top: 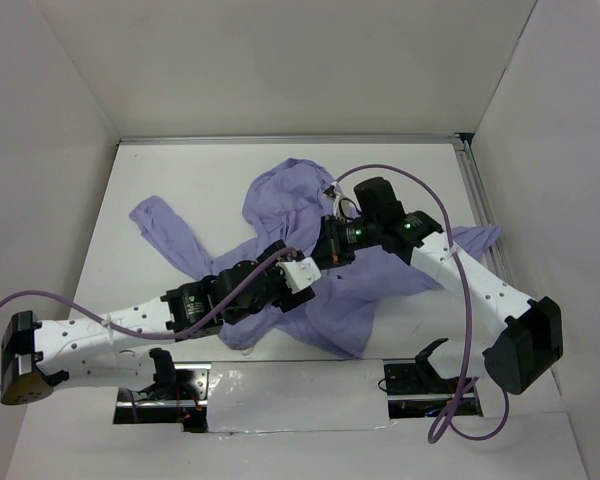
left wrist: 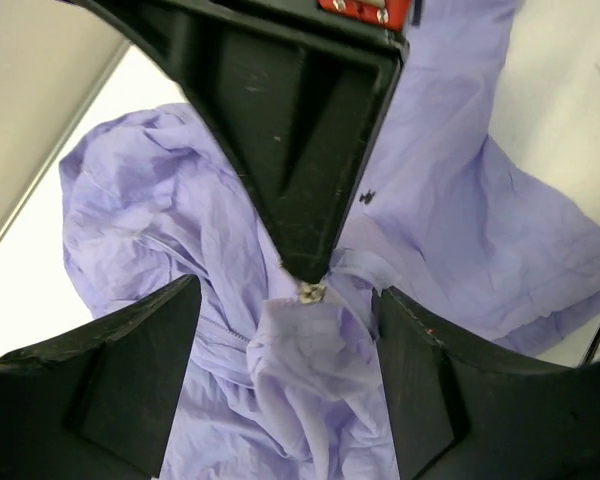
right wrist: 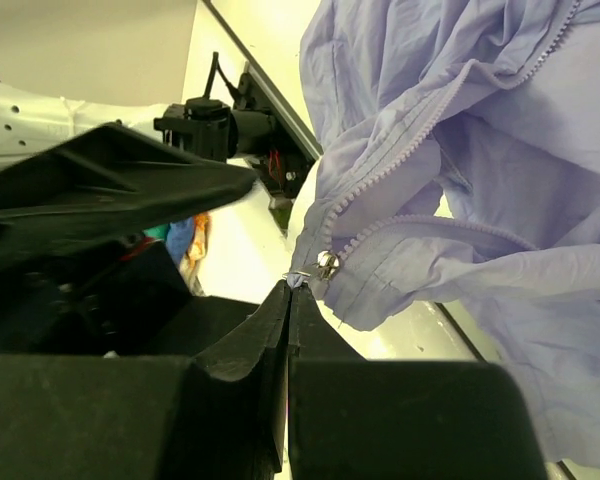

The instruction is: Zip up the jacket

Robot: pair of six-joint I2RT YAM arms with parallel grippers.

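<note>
The lavender jacket [top: 365, 305] lies crumpled on the white table, one sleeve [top: 165, 230] stretched to the left. My right gripper [right wrist: 292, 290] is shut on the small pull of the metal zipper slider [right wrist: 327, 264], where the two rows of zipper teeth [right wrist: 400, 160] meet at the hem. In the left wrist view the slider [left wrist: 312, 292] sits just below the right gripper's black fingers [left wrist: 300, 180]. My left gripper [left wrist: 285, 330] is open, its fingers standing either side of the fold of hem fabric [left wrist: 310, 350] under the slider. Both grippers meet at the jacket's middle [top: 310, 265].
White walls enclose the table [top: 180, 170] on three sides, with a metal rail [top: 480, 200] along its right edge. Purple cables [top: 380, 172] loop off both arms. Black mounts [top: 420, 375] stand at the near edge.
</note>
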